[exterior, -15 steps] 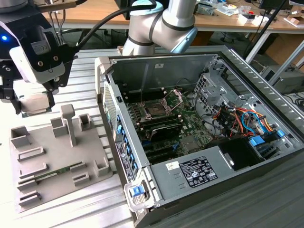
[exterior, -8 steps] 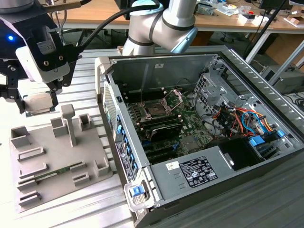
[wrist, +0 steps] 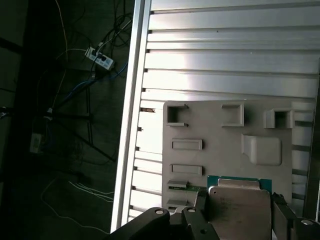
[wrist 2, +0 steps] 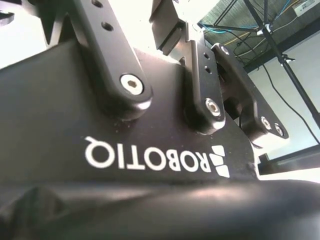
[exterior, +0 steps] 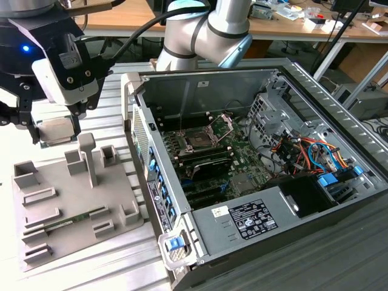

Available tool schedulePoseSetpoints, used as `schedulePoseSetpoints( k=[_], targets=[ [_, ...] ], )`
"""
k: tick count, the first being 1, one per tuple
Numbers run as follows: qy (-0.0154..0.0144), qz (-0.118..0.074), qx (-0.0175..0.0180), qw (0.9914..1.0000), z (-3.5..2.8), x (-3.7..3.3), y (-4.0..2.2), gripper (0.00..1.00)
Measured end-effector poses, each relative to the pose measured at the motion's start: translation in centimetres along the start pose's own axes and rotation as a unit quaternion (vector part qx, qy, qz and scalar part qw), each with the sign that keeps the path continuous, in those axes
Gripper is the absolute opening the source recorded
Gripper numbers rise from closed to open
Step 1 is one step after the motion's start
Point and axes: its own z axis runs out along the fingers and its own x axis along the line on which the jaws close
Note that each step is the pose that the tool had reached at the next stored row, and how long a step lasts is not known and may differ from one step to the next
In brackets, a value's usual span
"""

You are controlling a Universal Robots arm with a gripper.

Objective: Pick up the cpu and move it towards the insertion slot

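The open computer case (exterior: 267, 163) fills the exterior view's right half, lying on its side on a ribbed aluminium table (exterior: 115, 85); inside it sits the green motherboard (exterior: 212, 160), with a tangle of coloured cables (exterior: 303, 151) towards the exterior view's right; the grey robot arm (exterior: 206, 30) arches over the case's far wall and reaches to the exterior view's left. Just beside the case on that side lies a grey plastic fixture plate (exterior: 66, 206) with raised blocks and square-rimmed pockets, and a thin green memory stick (exterior: 70, 219) lies in one of its long grooves. The gripper (exterior: 57, 130) hangs above the far end of this plate, well apart from the case; it is clenched on the cpu (exterior: 56, 129), a small pale square chip held between the fingers, clear of the plate. In the first wrist view the cpu (wrist: 240, 205) shows its silvery top and green edge, flanked by the dark fingers (wrist: 200, 227), with the fixture plate (wrist: 220, 135) and the slatted table (wrist: 225, 50) behind it. The insertion slot (exterior: 199, 138) lies near the middle of the motherboard, dark and square, its hinged metal load plate (exterior: 222, 124) tilted up; the cpu is far from it.
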Motion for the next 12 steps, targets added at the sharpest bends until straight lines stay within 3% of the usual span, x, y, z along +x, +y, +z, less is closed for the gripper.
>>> schedulePoseSetpoints(
  k=[9, 12],
  targets=[
    [0.0, 0.0, 0.0, 1.0, 0.0, -0.89, -0.11, 0.55],
    [-0.0003, 0.0, -0.0028, 1.0, -0.01, -1.06, -0.13, 0.55]
  ],
)
